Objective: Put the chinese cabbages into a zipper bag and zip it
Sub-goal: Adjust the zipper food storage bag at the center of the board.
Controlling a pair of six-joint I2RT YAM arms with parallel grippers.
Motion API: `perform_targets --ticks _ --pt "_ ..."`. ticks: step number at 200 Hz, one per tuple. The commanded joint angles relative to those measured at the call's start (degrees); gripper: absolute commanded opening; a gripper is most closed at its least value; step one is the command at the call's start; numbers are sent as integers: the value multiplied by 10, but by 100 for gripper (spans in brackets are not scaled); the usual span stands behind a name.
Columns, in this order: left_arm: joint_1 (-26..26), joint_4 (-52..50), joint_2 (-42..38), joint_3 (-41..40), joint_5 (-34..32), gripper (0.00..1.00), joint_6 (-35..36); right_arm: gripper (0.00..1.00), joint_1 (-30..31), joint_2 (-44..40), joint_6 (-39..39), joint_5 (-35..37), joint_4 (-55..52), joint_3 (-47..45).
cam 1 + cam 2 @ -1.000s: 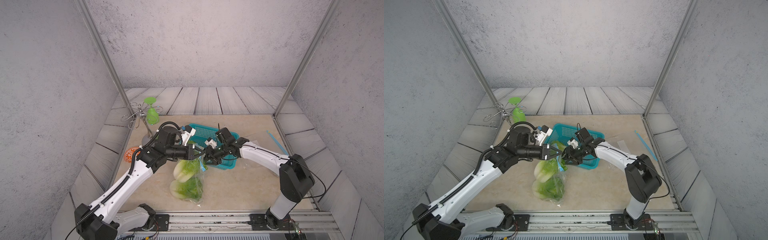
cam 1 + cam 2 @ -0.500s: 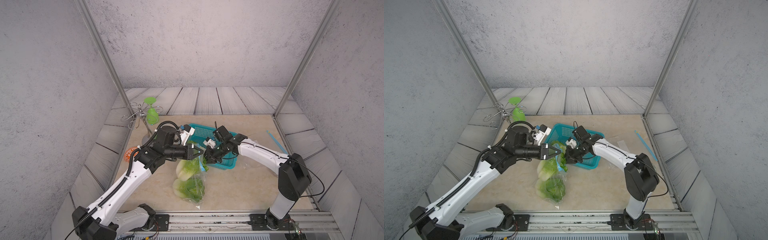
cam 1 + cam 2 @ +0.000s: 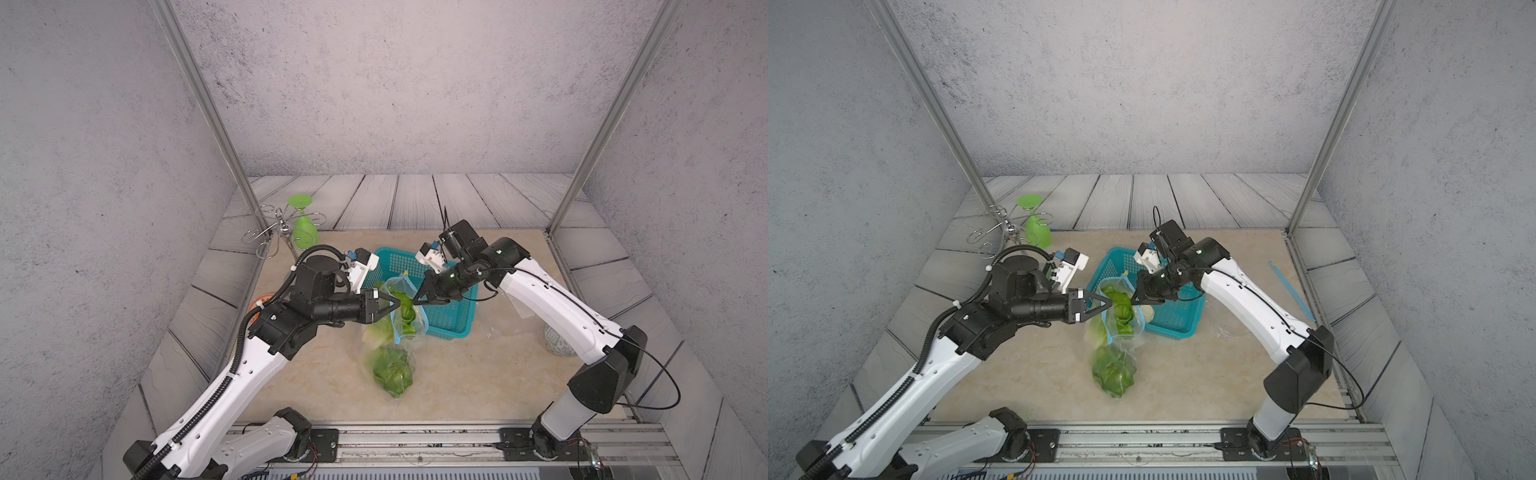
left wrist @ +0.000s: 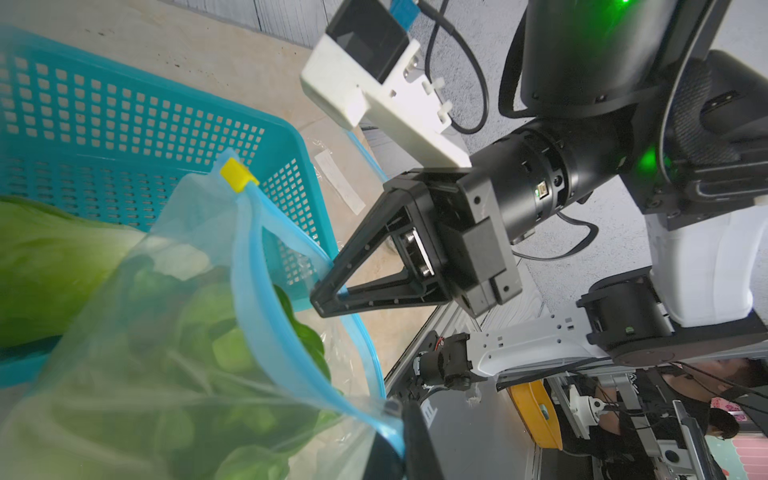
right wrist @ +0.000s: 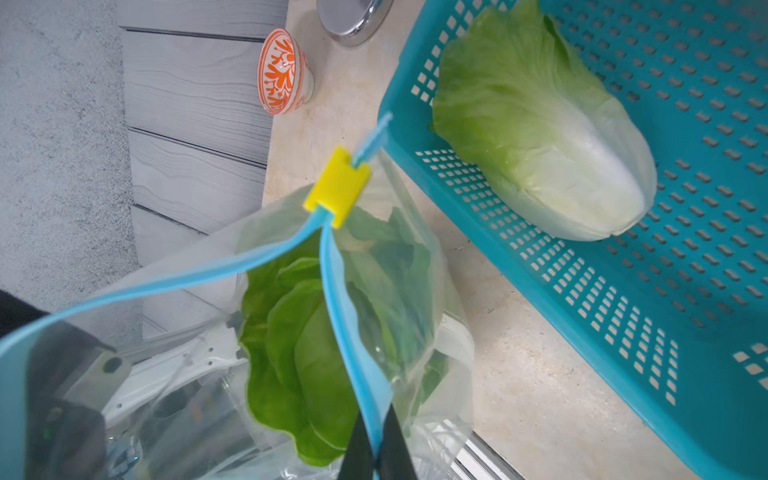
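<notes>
A clear zipper bag (image 3: 399, 332) with a blue zip strip and a yellow slider (image 5: 336, 187) hangs between my two grippers, its bottom on the table. My left gripper (image 3: 398, 307) is shut on one side of the blue strip (image 4: 266, 299). My right gripper (image 3: 416, 300) is shut on the other side (image 5: 345, 332), so the mouth is spread. Two chinese cabbages sit inside the bag: a leafy one low down (image 3: 392, 372) and another near the mouth (image 5: 299, 353). A third cabbage (image 5: 540, 137) lies in the teal basket (image 3: 453, 320).
The basket stands just behind the bag. A green goblet (image 3: 303, 224) hangs on a wire rack at the back left. An orange patterned bowl (image 5: 282, 70) sits by the left wall, and a patterned cup (image 3: 557, 343) under my right arm. A loose blue strip (image 3: 1291, 291) lies far right.
My right gripper has closed on the bag's near zip strip, having stood open beside it before. The left gripper has kept its hold and barely moved.
</notes>
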Motion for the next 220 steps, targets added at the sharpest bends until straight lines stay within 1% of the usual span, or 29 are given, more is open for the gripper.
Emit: perform_targets --ticks 1,20,32,45,65,81,89,108,119,137,153,165,174,186,199,210,220 --pt "-3 44 5 7 15 0 -31 8 -14 -13 -16 14 -12 17" --pt "-7 93 28 -9 22 0 -53 9 -26 14 -24 23 -17 32" --pt "-14 112 45 -10 27 0 -55 9 -37 28 -25 24 -17 37" --pt "-23 121 61 -10 30 0 -54 9 -50 31 -22 22 -1 38" --pt "-35 134 75 -10 38 0 -59 9 -73 36 -24 25 -8 58" --pt "-42 147 83 -18 48 0 -62 9 -94 33 -20 20 15 41" --pt "-46 156 89 -24 59 6 -62 9 -106 36 -17 3 31 26" --pt "-53 197 100 -49 91 31 -68 9 -126 51 -18 -38 66 3" --pt "-50 196 98 -48 102 40 -61 9 -132 59 -24 -45 77 5" --pt "-36 133 77 -19 93 52 -9 9 -138 80 -33 -55 71 26" --pt "-4 109 56 -8 97 57 8 9 -140 90 -37 -59 66 38" --pt "24 109 46 -17 95 57 6 10 -142 91 -41 -62 64 42" --pt "41 109 45 -29 88 54 6 11 -144 91 -44 -64 62 43" --pt "51 117 54 -51 70 41 7 11 -148 91 -46 -67 59 42" --pt "50 153 75 -81 60 29 -5 12 -153 91 -46 -78 63 36" --pt "48 199 97 -106 61 23 -31 12 -158 92 -44 -91 70 29" --pt "42 225 112 -123 57 21 -44 12 -162 92 -39 -104 77 22"
